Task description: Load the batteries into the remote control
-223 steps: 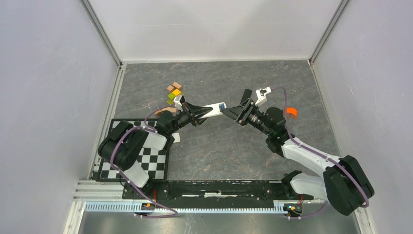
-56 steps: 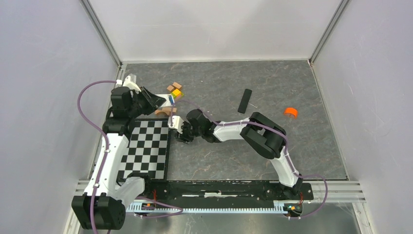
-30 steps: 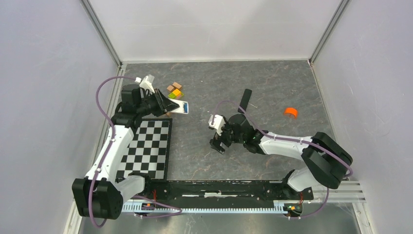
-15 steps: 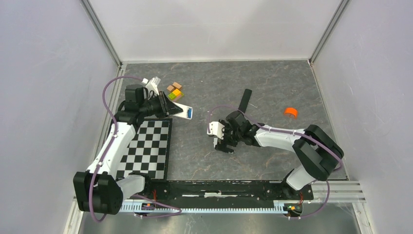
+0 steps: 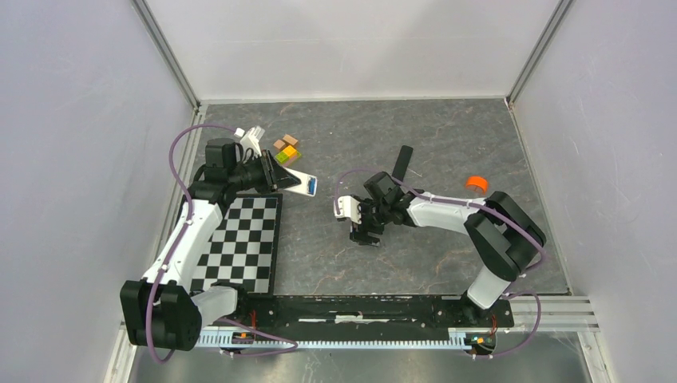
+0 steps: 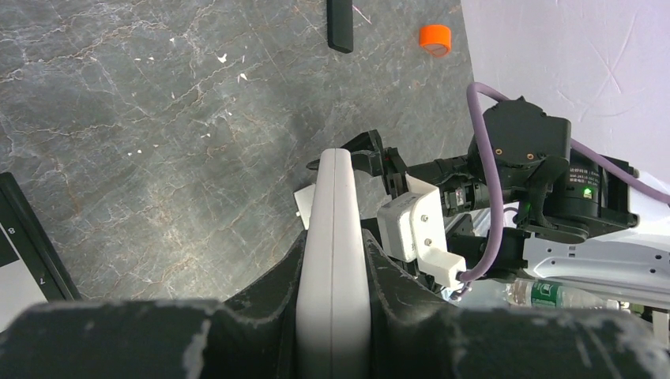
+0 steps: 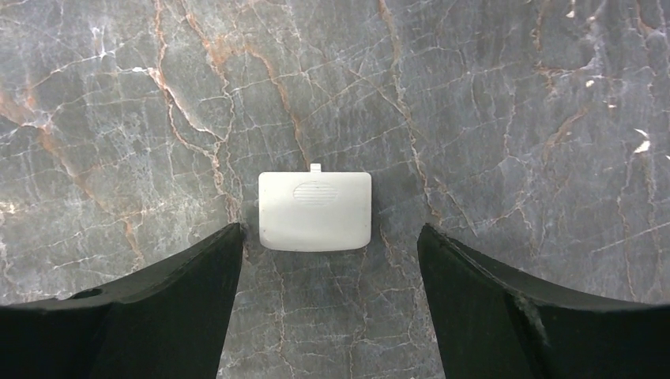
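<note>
My left gripper (image 5: pixel 275 175) is shut on the white remote control (image 5: pixel 297 182) and holds it off the table at the left. A blue battery (image 5: pixel 311 187) shows at the remote's outer end. In the left wrist view the remote control (image 6: pixel 333 229) sits edge-on, clamped in the left gripper (image 6: pixel 333 264). My right gripper (image 5: pixel 366 233) points down at mid-table. In its own view the right gripper (image 7: pixel 329 237) is open, and a small white battery cover (image 7: pixel 314 211) lies flat on the table between the fingertips, untouched. No purple battery is visible.
A checkerboard mat (image 5: pixel 239 243) lies at the left under the left arm. Several coloured blocks (image 5: pixel 286 150) sit behind it. A slim black bar (image 5: pixel 401 163) and an orange round cap (image 5: pixel 477 183) lie at the back right. Walls enclose the grey stone table.
The right arm's elbow has swung back and its wrist has turned, with the gripper coming down low over the white cover and its jaws wider. The left arm turned the remote a lot and carried it sideways.
</note>
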Robot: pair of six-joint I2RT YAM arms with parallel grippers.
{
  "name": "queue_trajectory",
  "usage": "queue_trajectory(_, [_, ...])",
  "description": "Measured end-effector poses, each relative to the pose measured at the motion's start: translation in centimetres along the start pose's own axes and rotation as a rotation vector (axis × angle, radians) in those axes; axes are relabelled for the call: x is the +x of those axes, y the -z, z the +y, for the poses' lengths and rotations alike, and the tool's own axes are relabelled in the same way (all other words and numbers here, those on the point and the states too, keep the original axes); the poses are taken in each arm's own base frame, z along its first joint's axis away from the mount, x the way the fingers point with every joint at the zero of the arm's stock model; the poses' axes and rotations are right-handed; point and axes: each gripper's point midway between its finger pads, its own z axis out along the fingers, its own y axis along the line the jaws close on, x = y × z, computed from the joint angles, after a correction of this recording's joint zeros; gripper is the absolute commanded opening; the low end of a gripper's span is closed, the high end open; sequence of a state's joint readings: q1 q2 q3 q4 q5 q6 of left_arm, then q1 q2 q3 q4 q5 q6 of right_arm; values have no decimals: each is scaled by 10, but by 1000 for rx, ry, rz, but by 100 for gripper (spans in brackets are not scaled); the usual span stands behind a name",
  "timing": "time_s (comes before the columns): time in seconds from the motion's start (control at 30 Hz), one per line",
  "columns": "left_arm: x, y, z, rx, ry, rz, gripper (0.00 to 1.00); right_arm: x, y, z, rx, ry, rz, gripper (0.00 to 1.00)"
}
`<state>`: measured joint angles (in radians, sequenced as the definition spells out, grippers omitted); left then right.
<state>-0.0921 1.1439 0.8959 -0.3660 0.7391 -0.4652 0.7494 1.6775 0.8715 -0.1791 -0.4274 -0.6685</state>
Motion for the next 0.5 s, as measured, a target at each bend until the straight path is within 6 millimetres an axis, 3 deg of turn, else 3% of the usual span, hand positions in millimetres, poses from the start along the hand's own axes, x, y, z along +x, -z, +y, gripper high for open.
queue_trajectory(0.33, [0, 0, 0, 1, -1, 1, 2, 3, -3, 10, -98, 0, 22, 69])
queue_trajectory(0.5, [0, 0, 0, 1, -2, 1, 2, 0, -7, 9, -117, 1, 21, 69])
